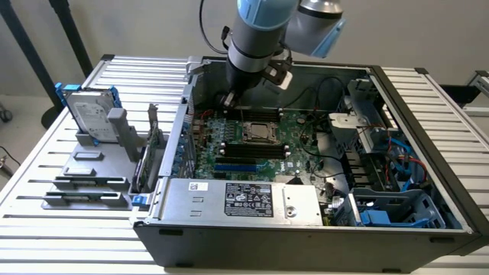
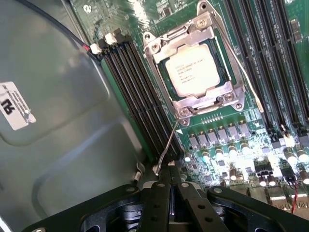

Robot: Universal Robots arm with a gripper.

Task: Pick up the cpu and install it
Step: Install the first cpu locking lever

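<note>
**A:** Setup, biggest item first?
**B:** Open computer case [image 1: 306, 240] lying on the desk [image 1: 31, 172]. The motherboard [image 1: 298, 129] sits beneath the gripper [image 1: 228, 101], which hangs low inside the case.
**A:** Gripper state?
**B:** Jaws pressed together, nothing between them.
**A:** Where is the cpu?
**B:** The cpu [image 2: 193, 71] lies flat in its socket, with the metal frame [image 2: 203, 104] laid over its edges. It lies ahead of the gripper tips and apart from them. It is nearly square, so there is no real long axis.
**A:** Anything between them?
**B:** A thin wire lever [image 2: 168, 142] runs from the socket corner back toward the gripper. Its free end is just beside the tips; I cannot tell whether they touch.
</note>
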